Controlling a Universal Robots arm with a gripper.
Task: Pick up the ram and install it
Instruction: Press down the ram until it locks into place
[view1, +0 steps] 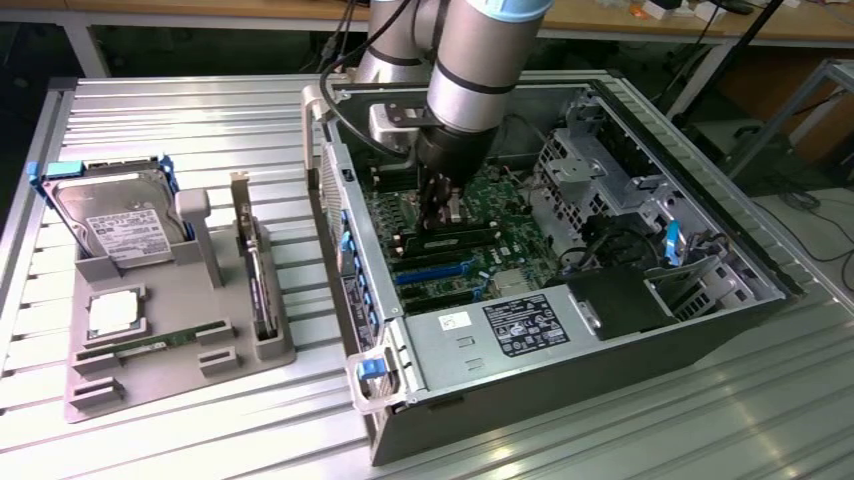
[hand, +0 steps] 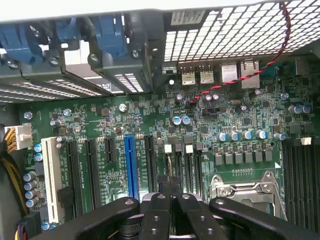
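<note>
The ribbed metal table (view1: 160, 110) spans the exterior frame. At its centre right, an open black and silver computer case (view1: 534, 370) is seen, with a green motherboard (hand: 100, 115) inside. A grey holder tray (view1: 180, 365) with a silver boxy hard drive (view1: 114, 215) is placed at left. The black jaws (hand: 171, 192) are pressed together above the board. The thin green ram stick (view1: 150, 347) lies in the tray's lower part.

The exterior view is looking down from high and well back at the counter (view1: 160, 440) and open computer case (view1: 561, 330), while the wrist view is peering closely inside at the motherboard (hand: 150, 125) (view1: 467, 245) both are sharing.
</note>
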